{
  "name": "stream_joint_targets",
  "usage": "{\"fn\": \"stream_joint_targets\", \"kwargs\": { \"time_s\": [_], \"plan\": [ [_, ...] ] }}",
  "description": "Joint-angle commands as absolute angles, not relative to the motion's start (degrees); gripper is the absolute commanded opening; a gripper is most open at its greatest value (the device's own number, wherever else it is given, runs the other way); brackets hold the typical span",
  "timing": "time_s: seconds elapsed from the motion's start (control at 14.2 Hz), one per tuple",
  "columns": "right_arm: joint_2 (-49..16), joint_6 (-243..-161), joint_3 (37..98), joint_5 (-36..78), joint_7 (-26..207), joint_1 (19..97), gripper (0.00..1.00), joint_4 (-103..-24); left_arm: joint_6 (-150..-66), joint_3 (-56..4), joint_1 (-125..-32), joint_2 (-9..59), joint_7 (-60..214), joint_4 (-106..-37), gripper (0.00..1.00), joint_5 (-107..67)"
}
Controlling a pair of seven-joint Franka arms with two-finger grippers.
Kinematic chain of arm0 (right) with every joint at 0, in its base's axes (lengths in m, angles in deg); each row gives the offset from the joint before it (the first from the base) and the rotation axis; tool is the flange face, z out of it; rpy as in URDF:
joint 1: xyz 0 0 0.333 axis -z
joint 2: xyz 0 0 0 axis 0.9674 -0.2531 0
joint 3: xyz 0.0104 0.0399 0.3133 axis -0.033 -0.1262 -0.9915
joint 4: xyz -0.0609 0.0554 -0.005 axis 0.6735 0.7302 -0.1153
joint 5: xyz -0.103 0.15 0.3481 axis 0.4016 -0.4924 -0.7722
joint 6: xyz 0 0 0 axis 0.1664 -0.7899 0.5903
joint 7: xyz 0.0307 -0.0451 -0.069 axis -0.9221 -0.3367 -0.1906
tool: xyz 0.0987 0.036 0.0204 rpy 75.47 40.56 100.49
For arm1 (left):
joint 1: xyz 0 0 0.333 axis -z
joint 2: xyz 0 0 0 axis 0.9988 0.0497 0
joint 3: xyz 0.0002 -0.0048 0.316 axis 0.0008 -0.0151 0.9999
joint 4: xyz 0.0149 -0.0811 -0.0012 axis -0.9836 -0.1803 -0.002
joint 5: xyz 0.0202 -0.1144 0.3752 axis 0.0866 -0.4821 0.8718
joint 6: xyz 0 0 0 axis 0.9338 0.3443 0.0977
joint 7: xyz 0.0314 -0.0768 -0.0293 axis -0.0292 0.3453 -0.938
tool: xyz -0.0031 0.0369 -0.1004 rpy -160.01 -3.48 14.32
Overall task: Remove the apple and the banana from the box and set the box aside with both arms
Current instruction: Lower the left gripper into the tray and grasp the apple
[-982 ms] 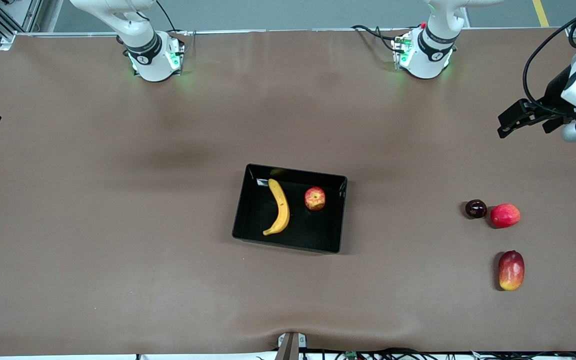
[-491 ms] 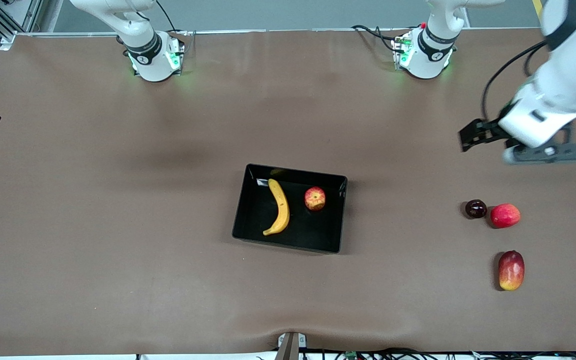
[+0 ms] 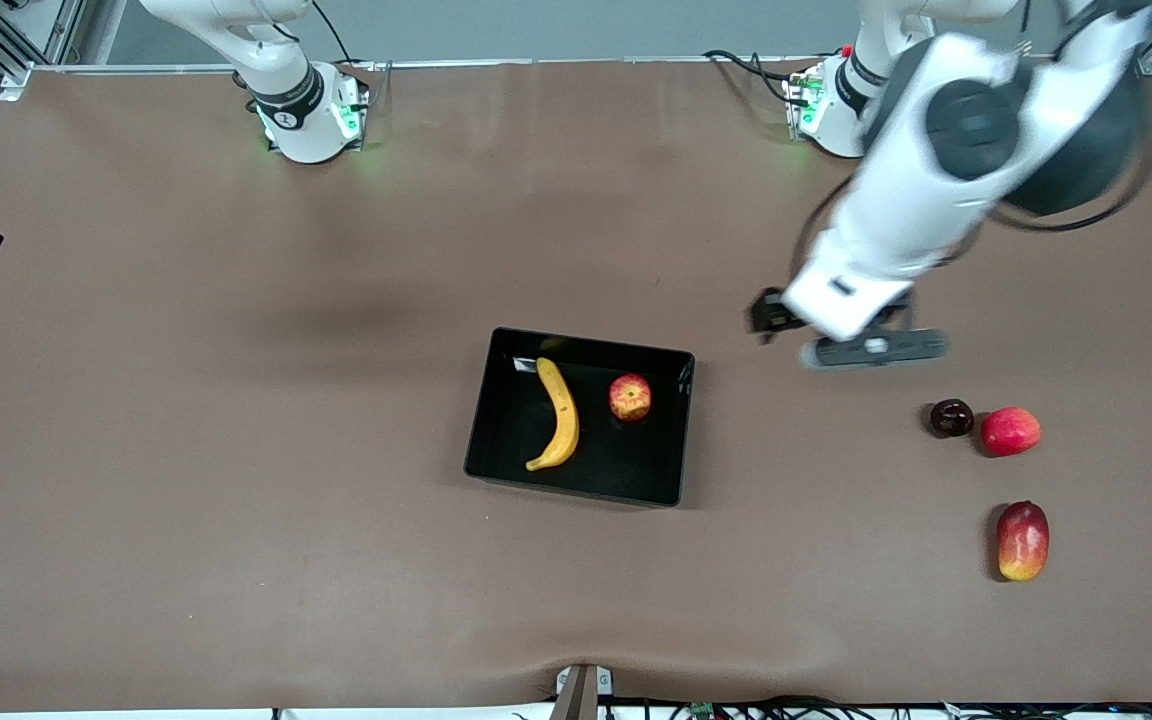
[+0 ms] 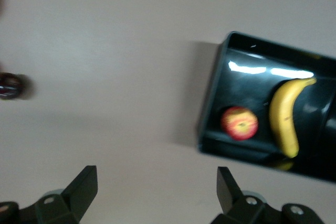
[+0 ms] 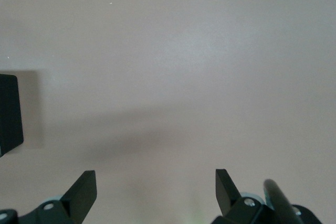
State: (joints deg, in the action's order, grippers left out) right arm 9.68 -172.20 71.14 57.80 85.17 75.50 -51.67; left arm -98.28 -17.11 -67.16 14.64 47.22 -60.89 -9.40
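The box is a glossy black tray (image 3: 626, 462) in the middle of the table. In it lie the yellow banana (image 3: 561, 415) and, beside it, the small red-yellow apple (image 3: 629, 397). My left gripper (image 3: 768, 318) hangs open and empty over the bare table, just off the tray's corner toward the left arm's end. The left wrist view shows its open gripper (image 4: 157, 178) with the tray (image 4: 210, 103), apple (image 4: 239, 123) and banana (image 4: 284, 114) ahead. My right gripper (image 5: 156, 179) is open over bare table, with a tray corner (image 5: 9, 111) at the edge of its view.
Toward the left arm's end of the table lie a dark plum (image 3: 951, 417), a round red fruit (image 3: 1010, 431) beside it, and an oblong red-yellow mango (image 3: 1022, 540) nearer the camera. The plum (image 4: 9, 85) also shows in the left wrist view.
The left arm has swung in from the table's edge toward the tray, its gripper open throughout. The fruits, the tray and the right arm have not moved.
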Motion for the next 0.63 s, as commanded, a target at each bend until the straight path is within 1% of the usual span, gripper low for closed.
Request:
{"fn": "stream_joint_targets", "kwargs": {
  "time_s": [0.0,0.14,0.21,0.56],
  "plan": [
    [8.81,-171.43,71.05,58.25,84.78,76.04,1.0,-50.49,-104.3,-16.85,-61.42,20.47,36.91,-59.42,1.0,-4.62],
    [8.29,-171.87,71.05,58.25,84.86,76.13,1.0,-50.49,-106.16,-16.94,-57.55,24.95,28.31,-59.07,1.0,1.02],
    [7.07,-171.78,71.05,58.25,84.86,75.96,1.0,-50.31,-107.74,-16.94,-56.92,27.23,25.48,-58.98,1.0,1.04],
    [6.88,-172.13,70.97,58.16,84.95,75.95,1.0,-50.05,-118.02,-17.12,-55.78,34.97,22.99,-59.07,1.0,0.78]
  ]
}}
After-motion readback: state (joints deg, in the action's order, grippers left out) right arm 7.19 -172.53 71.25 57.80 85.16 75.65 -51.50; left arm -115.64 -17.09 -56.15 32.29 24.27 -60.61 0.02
